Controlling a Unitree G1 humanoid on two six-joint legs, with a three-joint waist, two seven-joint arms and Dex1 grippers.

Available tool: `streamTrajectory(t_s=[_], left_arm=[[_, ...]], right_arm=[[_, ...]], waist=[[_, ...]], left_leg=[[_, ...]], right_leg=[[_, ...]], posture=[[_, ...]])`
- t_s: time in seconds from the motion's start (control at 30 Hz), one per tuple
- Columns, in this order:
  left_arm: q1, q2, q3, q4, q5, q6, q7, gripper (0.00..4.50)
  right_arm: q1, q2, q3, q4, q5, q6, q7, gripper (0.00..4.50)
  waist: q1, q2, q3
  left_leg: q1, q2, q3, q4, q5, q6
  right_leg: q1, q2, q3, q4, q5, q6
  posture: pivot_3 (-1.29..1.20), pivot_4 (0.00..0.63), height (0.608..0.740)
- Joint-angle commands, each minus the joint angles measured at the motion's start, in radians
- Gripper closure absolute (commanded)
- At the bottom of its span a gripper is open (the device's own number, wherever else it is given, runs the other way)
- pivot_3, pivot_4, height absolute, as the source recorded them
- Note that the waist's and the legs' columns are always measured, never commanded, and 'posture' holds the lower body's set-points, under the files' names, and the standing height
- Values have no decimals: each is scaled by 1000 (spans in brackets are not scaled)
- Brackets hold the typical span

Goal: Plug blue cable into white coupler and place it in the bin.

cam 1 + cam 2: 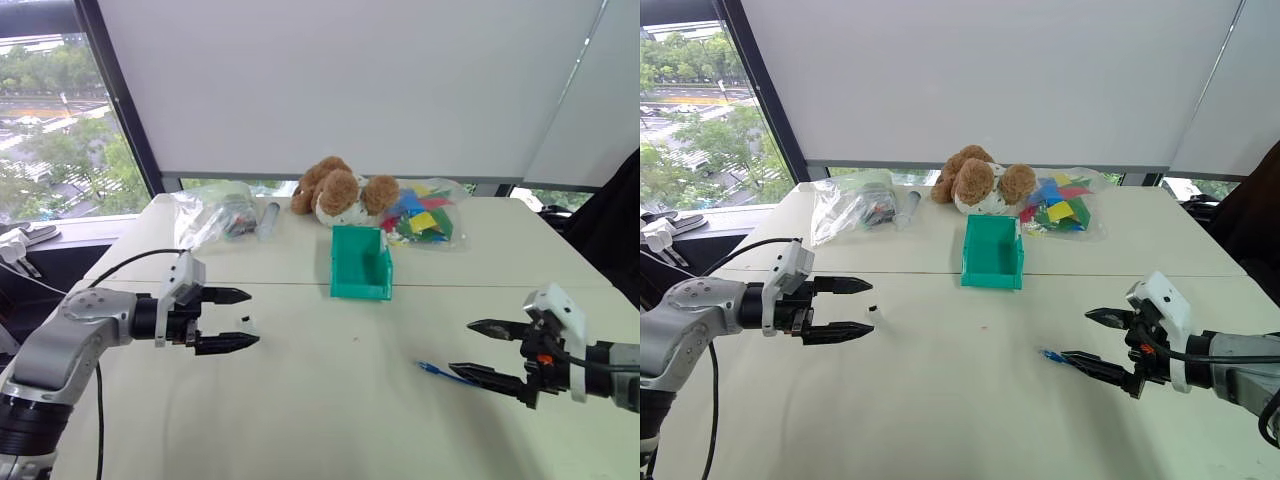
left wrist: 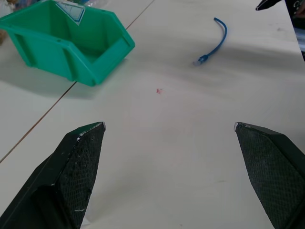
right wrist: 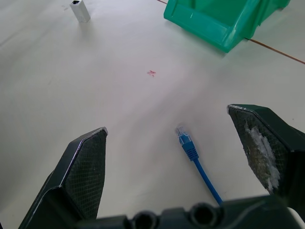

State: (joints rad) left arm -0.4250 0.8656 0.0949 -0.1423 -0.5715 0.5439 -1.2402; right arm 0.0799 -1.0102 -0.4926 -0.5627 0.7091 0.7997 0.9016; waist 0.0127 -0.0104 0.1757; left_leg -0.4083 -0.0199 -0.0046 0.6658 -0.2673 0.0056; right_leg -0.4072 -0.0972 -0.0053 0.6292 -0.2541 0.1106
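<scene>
blue cable [image 3: 189, 149] lying crosswise, plug pointing left

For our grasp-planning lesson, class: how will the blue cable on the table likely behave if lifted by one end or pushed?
Probably floppy: the blue cable lies curved on the table, so lifted by its plug the tail would likely sag. Thin and short, it is probably light. A push would likely swing it, not roll it.
</scene>
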Motion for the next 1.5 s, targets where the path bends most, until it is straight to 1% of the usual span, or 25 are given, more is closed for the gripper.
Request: streamTrajectory(t_s=[0.03, 0.13, 0.43, 0.67, 0.77, 0.97, 1.13, 1.37, 1.5], left_arm=[[-2, 0, 10, -26, -18, 0, -2, 0], [-9, -5, -16, -27, 10, -29, 3, 0], [-42, -38, -44, -2, 2, -29, 1, 0], [-75, -74, -70, 19, 15, -37, 3, 0], [-79, -86, -75, 22, 20, -45, 3, 0], [-85, -106, -83, 19, 27, -54, 4, 0], [-89, -109, -74, 17, 22, -51, 9, 0], [-75, -105, -68, 4, 25, -52, 16, 0], [-72, -106, -68, -1, 23, -52, 24, 0]], right_arm=[[-1, -22, -45, -10, -5, -6, 4, 86], [-5, -25, -43, 0, -11, -7, 5, 86], [31, -60, -49, -6, -54, -12, 28, 86], [56, -56, -4, 26, -130, -62, 42, 86], [52, -58, 50, 99, -196, -145, 71, 86], [-49, 7, 202, 337, -299, -369, 122, 86], [-88, 46, 310, 504, -399, -538, 153, 86], [-108, 79, 401, 649, -492, -677, 165, 86], [-128, 88, 421, 704, -503, -695, 175, 86]], waist=[[0, 0, 0], [0, 0, 0], [0, 0, 0], [0, 0, 0], [-1, 0, 0], [-2, 0, 0], [-1, 0, 0], [-4, 0, 0], [-7, -1, 0]], left_leg=[[0, 0, 0, 0, 0, 0], [0, 0, 0, 0, 0, 0], [0, 0, 0, 0, 0, 0], [0, 0, 0, 0, 0, 0], [0, 0, 0, 0, 0, 0], [1, 0, 1, 0, 0, 0], [1, 0, 1, 0, 0, 0], [1, 0, 1, 0, 0, 0], [4, 0, 1, 0, 0, 0]], right_leg=[[0, 0, 0, 0, 0, 0], [0, 0, 0, 0, 0, 0], [0, 0, 0, 0, 0, 0], [0, 1, -1, 0, 0, 0], [0, 1, -1, 0, 0, 1], [0, 2, -1, 1, 1, 3], [0, 3, 0, 1, 2, 3], [1, 3, 0, 1, 2, 3], [4, 3, 0, 1, 2, 3]], posture=[[0, 150, 740], [0, 150, 740], [0, 150, 740], [0, 150, 740], [0, 150, 740], [0, 150, 740], [0, 150, 740], [0, 150, 740], [0, 150, 740]])
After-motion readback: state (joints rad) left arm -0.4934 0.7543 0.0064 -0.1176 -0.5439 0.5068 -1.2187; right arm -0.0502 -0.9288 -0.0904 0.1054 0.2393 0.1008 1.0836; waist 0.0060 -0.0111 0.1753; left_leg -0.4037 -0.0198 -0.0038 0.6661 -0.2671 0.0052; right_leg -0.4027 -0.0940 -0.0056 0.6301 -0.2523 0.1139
